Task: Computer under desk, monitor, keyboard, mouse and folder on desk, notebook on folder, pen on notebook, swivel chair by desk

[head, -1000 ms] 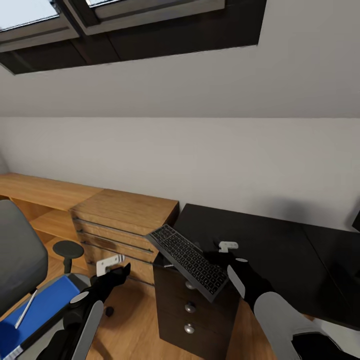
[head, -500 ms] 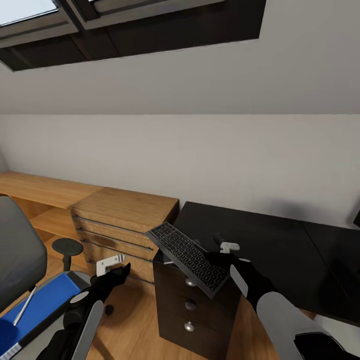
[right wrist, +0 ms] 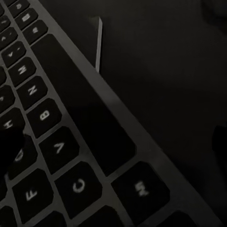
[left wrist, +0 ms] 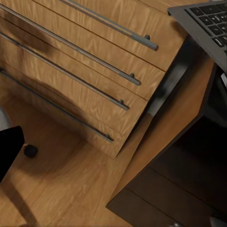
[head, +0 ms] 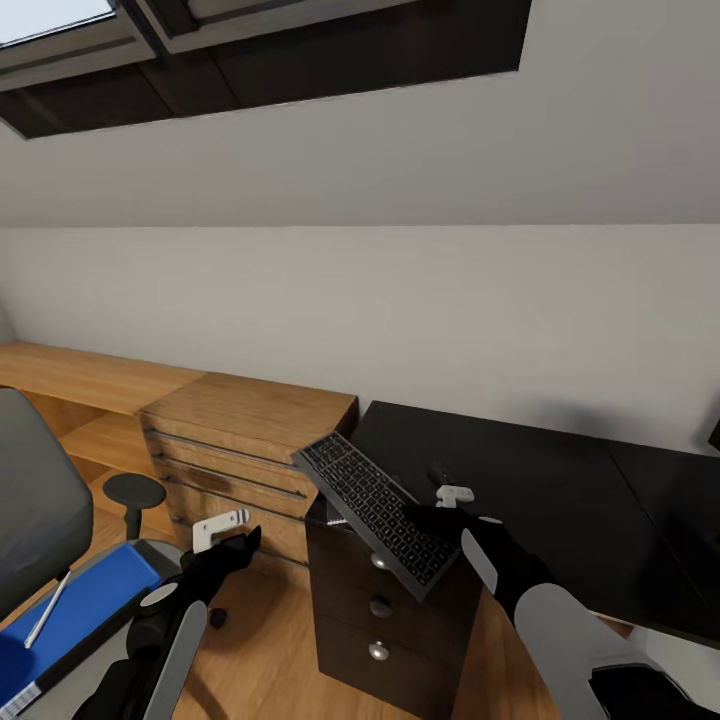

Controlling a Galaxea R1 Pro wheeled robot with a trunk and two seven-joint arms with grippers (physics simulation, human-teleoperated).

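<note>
My right gripper point(head: 440, 508) is shut on the near end of the slim keyboard point(head: 375, 508), which hangs tilted over the left end of the glossy black desk point(head: 540, 480). Its dark keys point(right wrist: 52, 142) show close up, with the desk top point(right wrist: 179, 71) behind them. My left gripper point(head: 226, 532) hangs open and empty, low in front of the wood cabinet. The swivel chair point(head: 35, 495) stands at the far left, with the blue folder point(head: 85, 605) on its seat and the pen point(head: 45, 610) lying on the folder. A black sliver of the monitor point(head: 714, 436) shows at the right edge.
A low light-wood cabinet point(head: 250, 430) with bar-handled drawers point(left wrist: 71, 71) stands against the desk's left side. The desk's drawer unit point(head: 385, 610) with round silver knobs is below the keyboard. Wood floor point(head: 260, 650) lies between the chair and the desk. A sloped ceiling with a skylight is overhead.
The view has shifted slightly, sliding the chair a little upward. The keyboard in my right gripper has tipped a little steeper and risen slightly over the desk's end. The left arm has stayed put.
</note>
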